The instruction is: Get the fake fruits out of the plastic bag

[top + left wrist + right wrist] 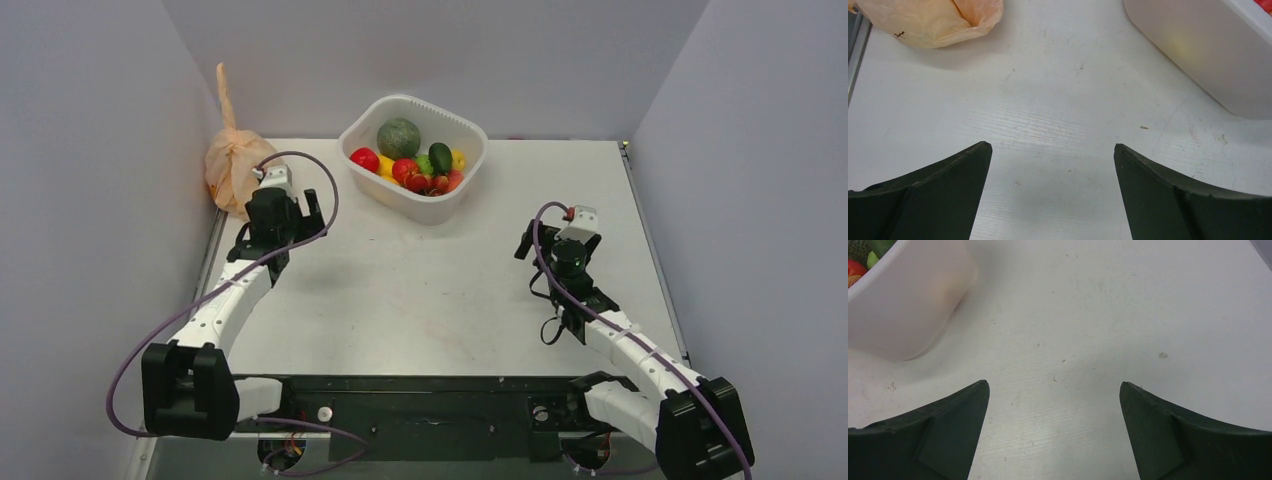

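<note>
Jaws of the left gripper [1053, 147] stand wide apart, hovering above bare worktop [420, 290]. Just beyond them, in the far left corner, the peach-orange plastic bag [232, 165] sits bunched against the side wall [100, 150], one twisted handle sticking up. What it holds cannot be seen through the film. To its right, near the back edge, the white tub [415, 205] holds the fake fruits [412, 172], red, yellow and green pieces piled together, with a dark-green melon [398, 137] at the back. Further right, well apart from the tub, the right gripper [1054, 385] hangs over the worktop, its jaws likewise spread wide and gripping nothing.
</note>
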